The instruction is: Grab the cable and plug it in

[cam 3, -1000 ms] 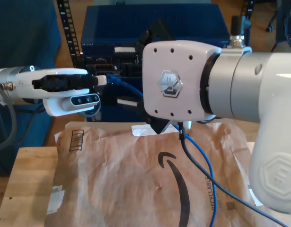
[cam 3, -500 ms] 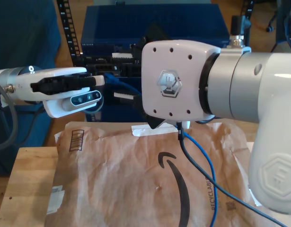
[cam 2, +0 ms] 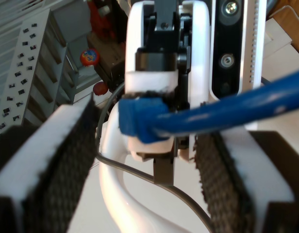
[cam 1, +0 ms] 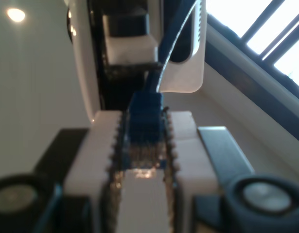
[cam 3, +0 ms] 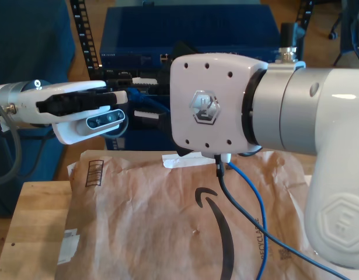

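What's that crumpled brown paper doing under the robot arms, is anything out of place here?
The brown paper envelope lies wrinkled across the wooden table, an odd work mat. Otherwise nothing stands out: my first pincer is shut on the blue cable at its plug, and the rest trails loosely over the paper.

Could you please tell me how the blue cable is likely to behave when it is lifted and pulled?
Probably floppy: the cable droops in loose curves across the paper envelope. It looks thin, so it is likely light. Its plug end seems stiff enough to steer, sitting straight in the clamp of my first end effector.
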Controlling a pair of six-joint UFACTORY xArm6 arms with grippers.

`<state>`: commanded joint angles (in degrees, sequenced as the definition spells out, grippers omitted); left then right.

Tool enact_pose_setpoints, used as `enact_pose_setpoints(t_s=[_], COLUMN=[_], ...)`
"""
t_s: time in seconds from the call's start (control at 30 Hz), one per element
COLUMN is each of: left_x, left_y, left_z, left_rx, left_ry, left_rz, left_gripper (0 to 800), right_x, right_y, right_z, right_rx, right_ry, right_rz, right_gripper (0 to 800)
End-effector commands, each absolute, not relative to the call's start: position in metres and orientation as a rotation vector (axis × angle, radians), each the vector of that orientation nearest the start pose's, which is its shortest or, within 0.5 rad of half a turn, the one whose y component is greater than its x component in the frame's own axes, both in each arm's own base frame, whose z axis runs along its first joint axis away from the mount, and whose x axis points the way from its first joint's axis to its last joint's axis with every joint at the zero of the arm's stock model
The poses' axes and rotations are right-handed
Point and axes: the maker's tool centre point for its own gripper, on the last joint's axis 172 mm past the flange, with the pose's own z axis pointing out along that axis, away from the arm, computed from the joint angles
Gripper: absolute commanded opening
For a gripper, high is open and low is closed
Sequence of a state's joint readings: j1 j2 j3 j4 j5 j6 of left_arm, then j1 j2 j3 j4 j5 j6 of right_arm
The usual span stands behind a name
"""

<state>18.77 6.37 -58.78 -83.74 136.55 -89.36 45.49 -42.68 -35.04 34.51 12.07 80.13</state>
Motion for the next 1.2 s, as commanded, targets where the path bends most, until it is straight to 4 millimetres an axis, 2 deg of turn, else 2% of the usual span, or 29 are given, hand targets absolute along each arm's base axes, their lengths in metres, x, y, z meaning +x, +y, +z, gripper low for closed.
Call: enact_pose_setpoints(t_s=[0.43, 0.63, 0.73, 0.77, 0.8, 0.83, 0.9, 0.97, 1.07, 1.13, 1.2], left_x=[0.335, 0.335, 0.333, 0.33, 0.326, 0.322, 0.319, 0.319, 0.32, 0.321, 0.322], left_y=[-0.138, -0.139, -0.14, -0.139, -0.138, -0.136, -0.135, -0.135, -0.135, -0.135, -0.137], left_z=[0.464, 0.463, 0.464, 0.466, 0.468, 0.472, 0.474, 0.474, 0.475, 0.476, 0.478], left_rx=[0.999, 0.998, 1.001, 1.004, 1.007, 1.008, 0.997, 0.998, 0.999, 1.006, 1.012], left_ry=[1.131, 1.131, 1.129, 1.123, 1.115, 1.112, 1.136, 1.142, 1.152, 1.156, 1.18], left_rz=[-2.151, -2.153, -2.168, -2.184, -2.207, -2.243, -2.29, -2.294, -2.289, -2.281, -2.256], left_gripper=[5, 7, 39, 106, 254, 324, 374, 498, 611, 722, 760], right_x=[0.341, 0.343, 0.344, 0.345, 0.345, 0.345, 0.345, 0.345, 0.345, 0.345, 0.345], right_y=[0.332, 0.331, 0.329, 0.328, 0.328, 0.328, 0.328, 0.328, 0.328, 0.328, 0.327], right_z=[0.465, 0.469, 0.471, 0.471, 0.468, 0.468, 0.468, 0.468, 0.468, 0.468, 0.47], right_rx=[-1.669, -1.655, -1.636, -1.622, -1.614, -1.609, -1.609, -1.609, -1.608, -1.607, -1.604], right_ry=[1.047, 1.046, 1.053, 1.071, 1.09, 1.096, 1.096, 1.096, 1.098, 1.099, 1.098], right_rz=[-0.114, -0.122, -0.127, -0.116, -0.102, -0.098, -0.098, -0.098, -0.097, -0.096, -0.097], right_gripper=[239, 141, 45, 22, 4, 3, 3, 3, 3, 2, 2])
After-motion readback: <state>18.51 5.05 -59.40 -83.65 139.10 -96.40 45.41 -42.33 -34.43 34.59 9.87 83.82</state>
